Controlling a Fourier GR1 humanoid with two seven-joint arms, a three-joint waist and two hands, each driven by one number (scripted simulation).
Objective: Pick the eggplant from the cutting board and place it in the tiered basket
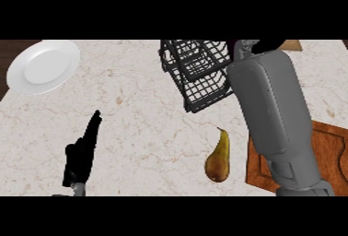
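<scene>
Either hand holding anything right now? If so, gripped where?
Left hand is open and holds nothing. Right hand, at the tiered basket, is mostly hidden behind its forearm: cannot tell what it holds.

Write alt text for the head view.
Right forearm stretches up the counter to the black wire tiered basket, right hand mostly hidden. Left hand rests open at lower left; a pear lies left of the cutting board, white plate upper left.
</scene>
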